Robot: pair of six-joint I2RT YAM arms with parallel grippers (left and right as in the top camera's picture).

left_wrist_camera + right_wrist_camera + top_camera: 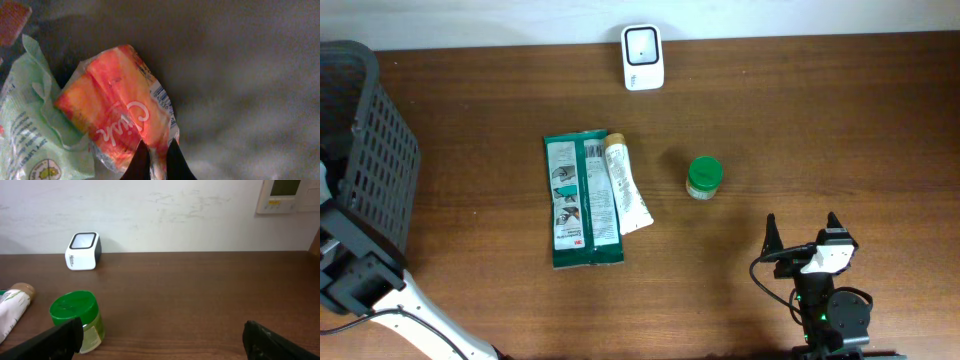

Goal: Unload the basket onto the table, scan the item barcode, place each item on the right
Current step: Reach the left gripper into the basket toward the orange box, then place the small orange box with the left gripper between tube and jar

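So on your left wrist cam, the left pincer [157, 148] was pressed together on the bottom edge of a crinkly orange packet [117, 107], with both dark fingers pinching the wrapper at 6 o'clock in that view. The packet's barcode [162, 97] ran along its edge at about 3 o'clock from the packet's middle, facing the camera. A pale green packet [25, 135] lay touching it on the 9 o'clock side. Everything behind them was dark and blurry, so I couldn't tell what they were lying on.

From overhead, the white scanner [642, 57] stood at 12 o'clock on the brown surface [820, 110] and the dark mesh basket [375, 150] was over at 9 o'clock. Near the middle lay a green pouch [582, 199] with a white tube [626, 185] touching its 3 o'clock side. A green-lidded jar [704, 177] stood apart from those, further toward 3 o'clock.

Your right pincer [802, 232] was down at 5 o'clock with its fingers spread wide and nothing between them.
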